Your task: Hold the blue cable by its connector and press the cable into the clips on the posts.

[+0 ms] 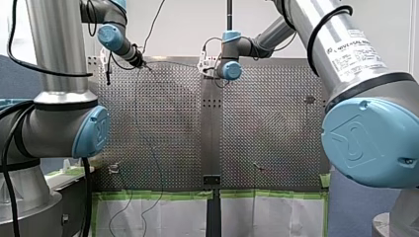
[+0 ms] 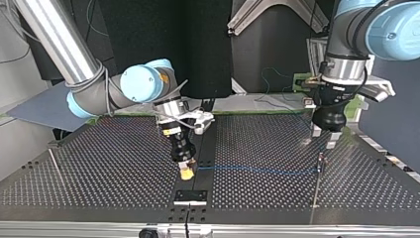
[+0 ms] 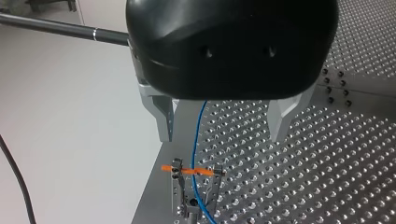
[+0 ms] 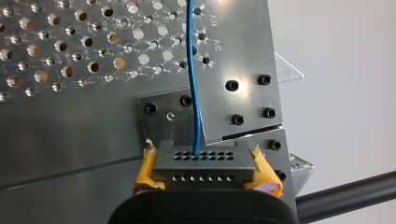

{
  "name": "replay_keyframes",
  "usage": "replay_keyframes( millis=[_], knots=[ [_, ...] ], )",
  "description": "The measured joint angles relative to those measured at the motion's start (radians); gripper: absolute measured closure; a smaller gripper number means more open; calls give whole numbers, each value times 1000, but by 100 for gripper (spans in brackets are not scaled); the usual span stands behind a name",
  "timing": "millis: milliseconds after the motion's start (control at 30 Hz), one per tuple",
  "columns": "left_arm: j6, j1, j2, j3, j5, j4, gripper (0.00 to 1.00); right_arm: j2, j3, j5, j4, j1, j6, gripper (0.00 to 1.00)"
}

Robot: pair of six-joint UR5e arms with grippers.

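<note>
My right gripper (image 4: 204, 171) is shut on the dark grey connector (image 4: 203, 161), with a yellow pad on each of its sides. The blue cable (image 4: 192, 70) leaves the connector and runs over the perforated plate. In the top view it stretches from my right gripper (image 2: 186, 171) to a thin post (image 2: 321, 163) at the right. My left gripper (image 2: 324, 138) hangs just above that post, metal fingers open. In the left wrist view the cable (image 3: 198, 135) passes between the open fingers (image 3: 164, 122), touching neither, and crosses the orange clip (image 3: 191, 171) on the post below.
A small black plate (image 2: 190, 196) sits near the table's near edge in the top view, under my right gripper. Other short posts (image 1: 114, 168) (image 1: 255, 165) stand on the perforated table (image 1: 168, 128). Green tape (image 1: 158, 195) lines its edge.
</note>
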Motion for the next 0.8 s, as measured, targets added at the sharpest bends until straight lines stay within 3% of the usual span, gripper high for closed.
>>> replay_keyframes(
  millis=[267, 800],
  knots=[
    [8, -1, 0, -15, -4, 37, 1, 0, 0, -1, 0, 0, 0, 100],
    [12, -1, 8, -16, -23, 38, 1, 0, 0, -12, 0, -1, 3, 100]
  ],
)
